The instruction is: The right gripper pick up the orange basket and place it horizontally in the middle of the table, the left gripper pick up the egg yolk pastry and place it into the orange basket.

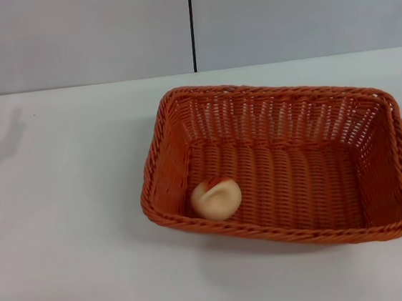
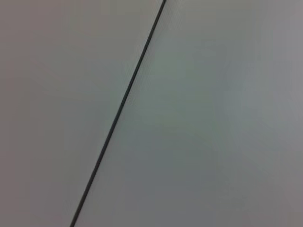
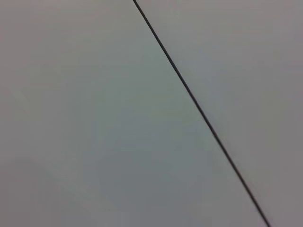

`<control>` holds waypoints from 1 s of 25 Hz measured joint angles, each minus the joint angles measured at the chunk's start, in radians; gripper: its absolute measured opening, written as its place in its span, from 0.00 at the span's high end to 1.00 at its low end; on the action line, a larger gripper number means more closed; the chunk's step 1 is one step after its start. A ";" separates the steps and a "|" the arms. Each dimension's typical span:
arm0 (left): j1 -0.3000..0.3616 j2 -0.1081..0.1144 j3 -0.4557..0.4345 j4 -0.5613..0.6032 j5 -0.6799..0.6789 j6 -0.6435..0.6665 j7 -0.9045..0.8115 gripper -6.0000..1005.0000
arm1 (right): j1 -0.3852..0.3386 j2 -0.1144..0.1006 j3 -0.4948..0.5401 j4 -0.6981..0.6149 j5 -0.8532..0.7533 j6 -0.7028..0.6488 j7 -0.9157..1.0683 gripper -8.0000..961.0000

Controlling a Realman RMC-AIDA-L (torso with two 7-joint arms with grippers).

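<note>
1. I see the orange basket (image 1: 288, 159) lying on the white surface (image 1: 65, 229), long side across my head view, a little toward the right.
2. The egg yolk pastry (image 1: 216, 198) sits inside the basket, on its floor, in the near left corner, close to the near wall.
3. The left claw is open, but the right claw does not appear in any view, so I cannot tell if it is spread or pressed together.
4. Both wrist views show only a plain grey wall (image 2: 213, 118) with one thin dark seam (image 3: 199, 106) crossing it diagonally.
</note>
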 joint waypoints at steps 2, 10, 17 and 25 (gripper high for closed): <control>-0.001 0.000 -0.005 0.000 -0.002 0.009 -0.005 0.15 | -0.003 0.009 0.034 0.002 0.001 0.001 -0.065 0.50; 0.001 0.000 -0.016 0.003 -0.009 0.013 -0.012 0.16 | -0.008 0.035 0.210 0.059 0.002 -0.005 -0.280 0.50; 0.006 -0.003 -0.016 0.006 -0.009 0.022 -0.012 0.16 | 0.009 0.036 0.350 0.142 0.002 -0.007 -0.457 0.50; 0.007 -0.003 -0.016 0.006 -0.009 0.024 -0.012 0.16 | 0.014 0.036 0.382 0.156 0.002 -0.006 -0.468 0.50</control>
